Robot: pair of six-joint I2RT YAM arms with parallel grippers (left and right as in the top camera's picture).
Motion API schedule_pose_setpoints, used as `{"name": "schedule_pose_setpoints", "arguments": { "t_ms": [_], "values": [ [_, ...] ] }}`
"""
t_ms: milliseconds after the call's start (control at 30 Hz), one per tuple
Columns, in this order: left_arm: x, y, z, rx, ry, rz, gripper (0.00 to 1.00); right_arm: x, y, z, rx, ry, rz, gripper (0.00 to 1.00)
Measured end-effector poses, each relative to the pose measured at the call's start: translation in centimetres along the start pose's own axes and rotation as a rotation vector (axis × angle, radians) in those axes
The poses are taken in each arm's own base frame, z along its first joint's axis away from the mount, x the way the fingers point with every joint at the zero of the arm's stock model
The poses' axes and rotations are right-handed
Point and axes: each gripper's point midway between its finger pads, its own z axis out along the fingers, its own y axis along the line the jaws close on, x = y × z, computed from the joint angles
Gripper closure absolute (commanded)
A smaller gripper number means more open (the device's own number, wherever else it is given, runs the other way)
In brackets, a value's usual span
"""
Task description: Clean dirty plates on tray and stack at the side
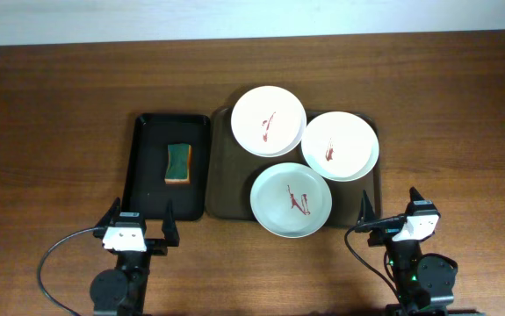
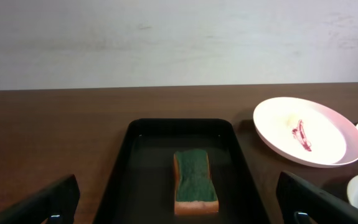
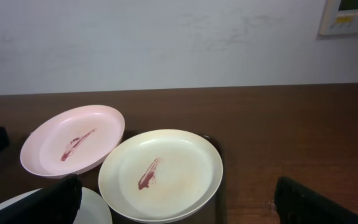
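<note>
Three white plates with red-brown sauce streaks lie on the dark brown tray (image 1: 223, 189): one at the back left (image 1: 269, 120), one at the right (image 1: 340, 146), one at the front (image 1: 291, 199). In the right wrist view the back plate (image 3: 73, 148) and the right plate (image 3: 160, 174) show, with the front plate's edge (image 3: 94, 211) at the bottom left. My left gripper (image 1: 139, 227) is open and empty at the front of the black tray (image 1: 148, 167). My right gripper (image 1: 391, 211) is open and empty just off the brown tray's front right corner.
A green and orange sponge (image 1: 178, 163) lies in the narrow black tray; it also shows in the left wrist view (image 2: 195, 181). Bare wood tabletop (image 1: 463, 132) lies to the right and left of the trays. A wall stands behind the table.
</note>
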Motion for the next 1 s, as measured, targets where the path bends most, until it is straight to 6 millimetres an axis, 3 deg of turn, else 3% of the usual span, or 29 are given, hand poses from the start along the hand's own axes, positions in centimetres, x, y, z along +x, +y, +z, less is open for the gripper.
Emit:
{"name": "schedule_pose_setpoints", "arguments": {
  "t_ms": [333, 1000],
  "values": [
    [-0.23, -0.32, -0.02, 0.037, -0.014, 0.268, 0.01, 0.00, -0.20, 0.00, 0.012, 0.000, -0.138, 0.01],
    [-0.25, -0.51, -0.03, 0.048, -0.017, 0.308, 0.01, 0.01, -0.20, 0.00, 0.012, 0.001, -0.157, 0.01]
  ]
}}
